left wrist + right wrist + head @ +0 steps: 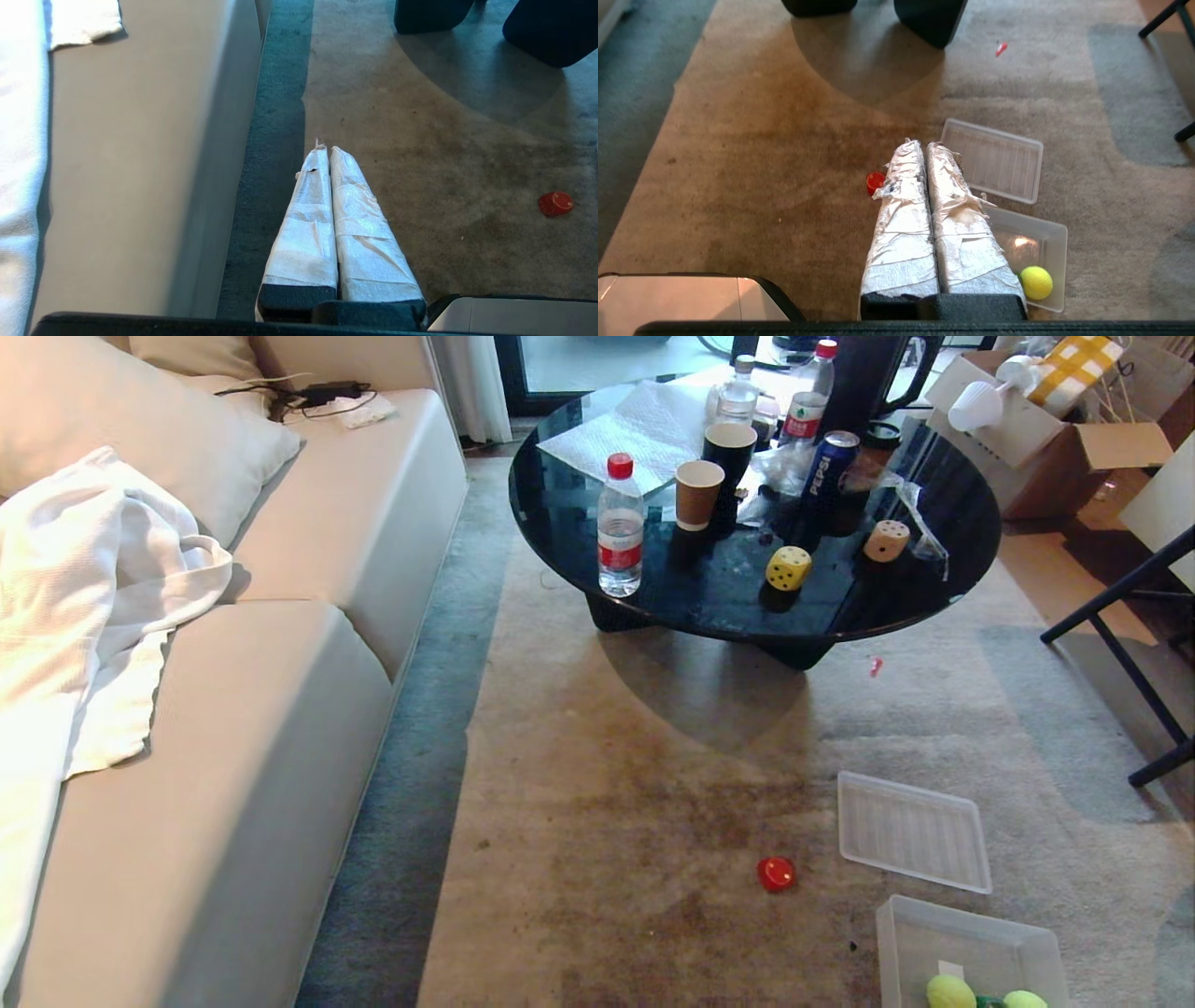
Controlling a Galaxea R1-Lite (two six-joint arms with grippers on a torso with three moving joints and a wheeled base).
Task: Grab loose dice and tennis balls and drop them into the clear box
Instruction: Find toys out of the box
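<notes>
Head view: yellow die (789, 568) and tan die (886, 540) sit on the round desk (560, 513) at 12 o'clock; round red thing (776, 874) lies on the carpet, clear box (971, 947) with tennis balls (950, 992) at 5 o'clock. Left pincer (325, 148) and right pincer (923, 143) are clenched, empty.

The only word that reads clearly is "PEPSI", printed in white up the side of the blue can (830, 464) on the table (579, 527). The red labels on the water bottle (620, 525) and on the second bottle (808, 409) carry print too small to read.
</notes>
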